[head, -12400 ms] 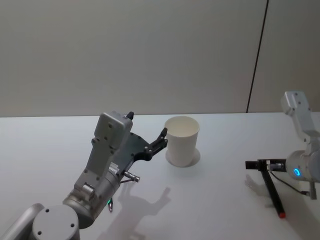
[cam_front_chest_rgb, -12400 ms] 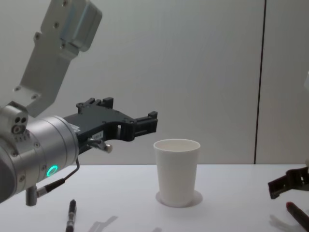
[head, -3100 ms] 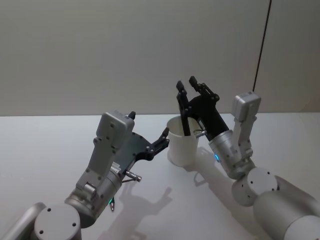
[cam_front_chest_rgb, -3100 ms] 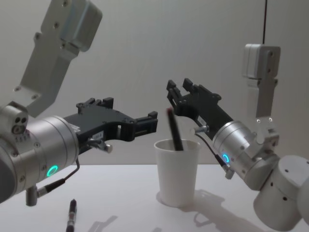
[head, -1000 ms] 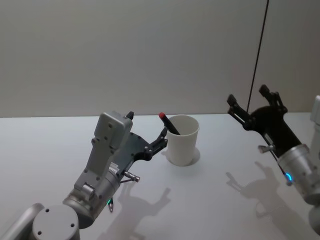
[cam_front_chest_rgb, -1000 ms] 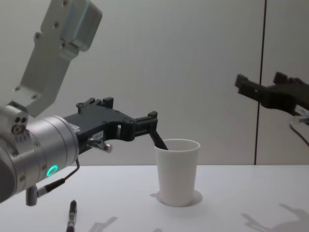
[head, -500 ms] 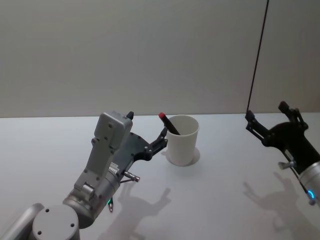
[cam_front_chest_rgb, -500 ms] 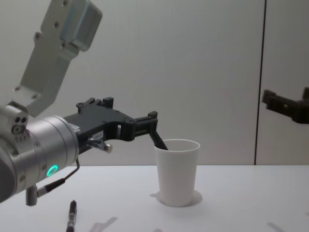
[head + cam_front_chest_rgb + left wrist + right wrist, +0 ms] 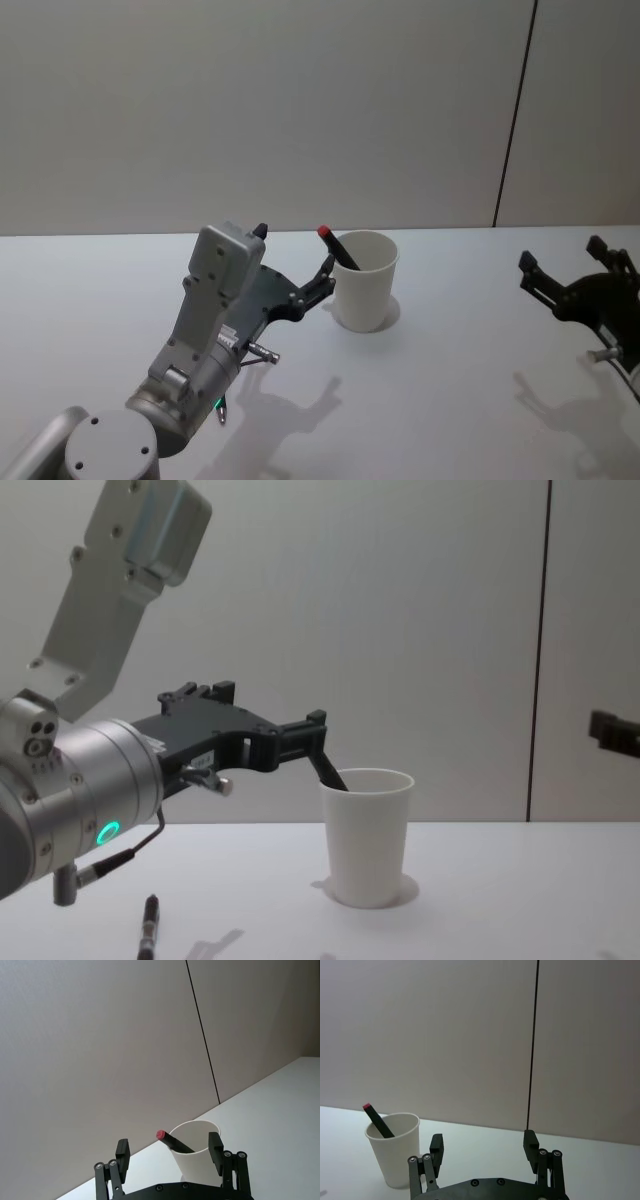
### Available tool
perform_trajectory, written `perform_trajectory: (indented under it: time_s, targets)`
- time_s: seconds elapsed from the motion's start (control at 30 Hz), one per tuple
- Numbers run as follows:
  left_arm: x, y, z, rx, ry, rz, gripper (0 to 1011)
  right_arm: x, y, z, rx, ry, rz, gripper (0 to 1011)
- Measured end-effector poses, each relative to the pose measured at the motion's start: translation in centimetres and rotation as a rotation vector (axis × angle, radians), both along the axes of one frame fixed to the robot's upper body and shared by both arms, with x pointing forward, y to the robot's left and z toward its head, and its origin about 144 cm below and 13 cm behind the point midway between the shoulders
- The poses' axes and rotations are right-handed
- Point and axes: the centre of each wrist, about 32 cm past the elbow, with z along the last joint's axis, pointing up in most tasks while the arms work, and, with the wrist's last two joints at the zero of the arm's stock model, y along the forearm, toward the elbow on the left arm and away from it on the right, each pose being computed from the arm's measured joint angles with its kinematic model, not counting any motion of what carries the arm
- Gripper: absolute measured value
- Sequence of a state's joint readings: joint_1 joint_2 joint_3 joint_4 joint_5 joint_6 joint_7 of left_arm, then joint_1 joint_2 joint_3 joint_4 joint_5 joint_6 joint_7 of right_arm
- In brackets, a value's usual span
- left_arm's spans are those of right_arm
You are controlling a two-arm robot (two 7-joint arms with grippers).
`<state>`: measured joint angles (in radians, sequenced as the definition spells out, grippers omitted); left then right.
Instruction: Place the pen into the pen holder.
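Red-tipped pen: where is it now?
Head view, centre: the pen stands tilted in the white cup, red end over its left rim, near the left gripper.

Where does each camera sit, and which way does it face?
Head: above, looking down on the cup; left gripper and right gripper show.
Chest: low, looking across the table; left gripper shows large.
Left wrist: behind its open jaws, facing cup and pen.
Right wrist: behind its open jaws, cup farther off.
All four share the cup.
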<state>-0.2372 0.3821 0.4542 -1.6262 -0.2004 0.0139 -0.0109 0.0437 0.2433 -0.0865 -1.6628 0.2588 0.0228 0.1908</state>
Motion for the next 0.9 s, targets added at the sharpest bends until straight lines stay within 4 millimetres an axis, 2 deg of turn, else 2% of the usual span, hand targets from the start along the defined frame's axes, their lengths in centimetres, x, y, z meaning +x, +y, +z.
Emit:
perform_trajectory:
  time_s: [0.27,0.9]
  targets:
    - [0.0,0.0,0.0,0.000,0.000,0.000,1004,-0.8,-1.0,0.6,-0.022,0.094,-0.031,1001]
    - [0.0,0.0,0.0,0.000,0.000,0.000,1004,-1.4,-1.9,1.2,-0.044,0.205,-0.047,1001]
